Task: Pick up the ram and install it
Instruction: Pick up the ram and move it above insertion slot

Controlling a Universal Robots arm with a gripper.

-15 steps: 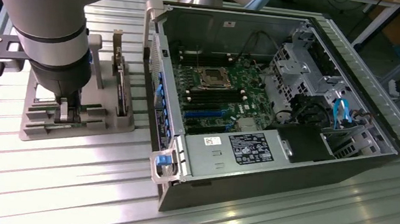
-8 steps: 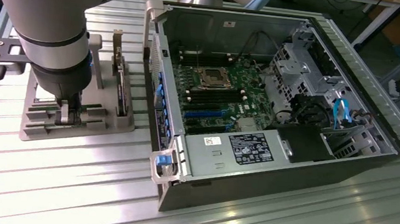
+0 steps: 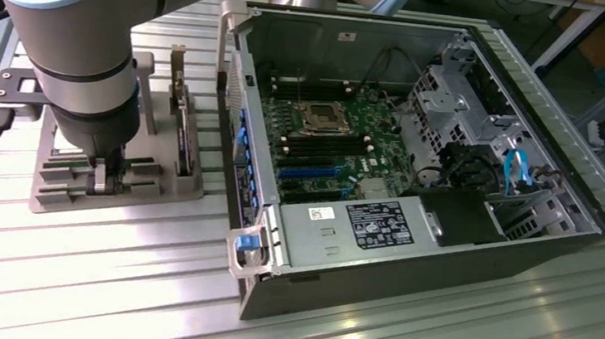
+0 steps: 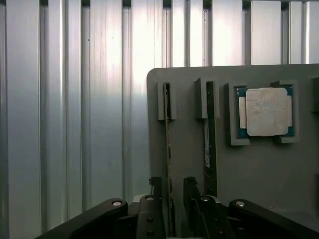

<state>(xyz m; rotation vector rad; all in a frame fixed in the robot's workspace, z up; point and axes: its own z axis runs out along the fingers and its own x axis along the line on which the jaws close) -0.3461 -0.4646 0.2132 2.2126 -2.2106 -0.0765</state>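
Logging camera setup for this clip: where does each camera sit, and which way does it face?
Exterior view: off the arm and high, looking down at an angle on the open computer case and the grey holder beside it; the arm shows at the exterior view's left.
Wrist view: on the wrist, looking down onto the holder, past the open gripper straddling one ram; its fingers show.
Shared: the holder and the gripper down at it.
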